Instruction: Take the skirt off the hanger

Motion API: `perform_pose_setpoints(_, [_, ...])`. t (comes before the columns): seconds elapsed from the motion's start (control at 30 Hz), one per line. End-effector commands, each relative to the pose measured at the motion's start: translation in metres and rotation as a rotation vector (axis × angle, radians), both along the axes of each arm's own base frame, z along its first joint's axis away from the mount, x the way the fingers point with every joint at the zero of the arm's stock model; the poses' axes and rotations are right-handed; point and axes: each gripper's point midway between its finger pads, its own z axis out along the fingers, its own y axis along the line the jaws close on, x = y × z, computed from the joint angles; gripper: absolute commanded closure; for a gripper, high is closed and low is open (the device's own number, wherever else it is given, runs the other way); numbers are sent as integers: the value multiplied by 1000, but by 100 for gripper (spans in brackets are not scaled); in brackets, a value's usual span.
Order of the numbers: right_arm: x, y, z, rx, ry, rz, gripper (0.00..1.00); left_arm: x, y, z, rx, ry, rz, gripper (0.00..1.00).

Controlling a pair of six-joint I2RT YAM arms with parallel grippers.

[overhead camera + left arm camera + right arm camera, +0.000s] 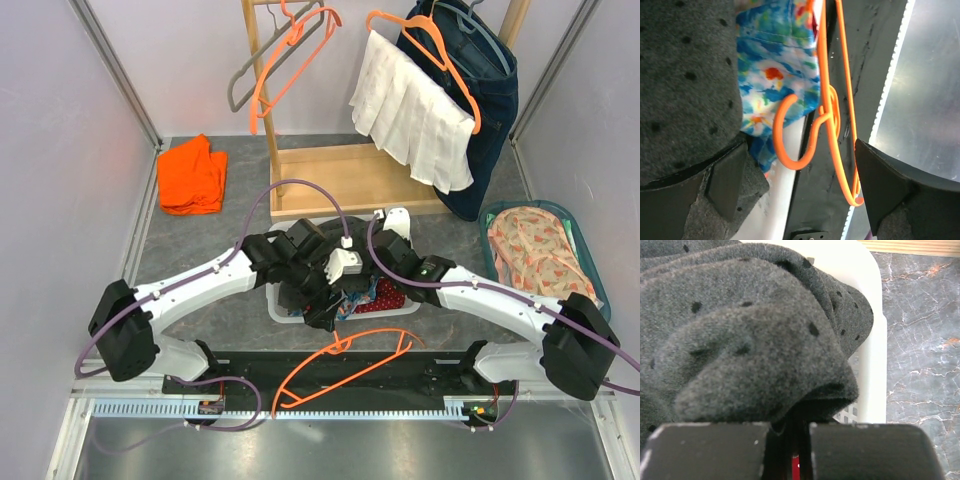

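Right gripper (791, 429) was pinched shut on the grey spotty skirt (755, 330), just above the white basket (871, 305). Left gripper (800, 146) was wide apart, with some skirt cloth draped on its 9 o'clock side. The orange hanger (340, 366) lay at 6 o'clock from the basket and looked free of the skirt. I think the right one should hold tight and lift slowly, so no cloth snags on it.

Both arms reach inward, meeting mid-table near the near edge. The left gripper (800, 162) gapes wide, and the right gripper (790, 432) pinches the grey skirt (755, 330).
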Motion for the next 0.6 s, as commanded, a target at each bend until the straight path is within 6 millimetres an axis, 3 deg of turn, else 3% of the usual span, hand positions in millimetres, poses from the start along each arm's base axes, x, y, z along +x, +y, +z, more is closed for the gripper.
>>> perform_pose_setpoints(0.0, [-4,0,-2,31,15,4,100,11,-8,-3,-17,-39,17,10])
perform_pose_setpoints(0.07, [-3,1,0,32,11,7,100,11,-7,-8,-12,-37,16,22])
perform_pose_setpoints(0.1, [-3,1,1,34,8,6,100,10,-8,-9,-11,-37,11,37])
perform_pose_setpoints(0.17, [-3,1,3,38,5,6,100,12,-9,-9,-12,-41,7,57])
perform_pose_setpoints(0.2, [-2,2,4,42,5,9,100,13,-10,-8,-17,-46,6,77])
perform_pose_setpoints(0.3, [-3,3,2,40,11,9,100,19,-14,6,-29,-69,10,98])
perform_pose_setpoints(0.37, [-3,4,-2,35,23,12,100,18,-13,15,-20,-67,0,98])
perform_pose_setpoints(0.47, [-4,5,-9,26,43,20,100,21,-17,49,-55,-101,-22,98])
perform_pose_setpoints(0.5, [-6,5,-12,21,51,22,100,27,-25,75,-101,-136,-28,98])
perform_pose_setpoints(0.57, [-9,4,-19,13,71,29,100,22,-24,96,-107,-131,-56,98])
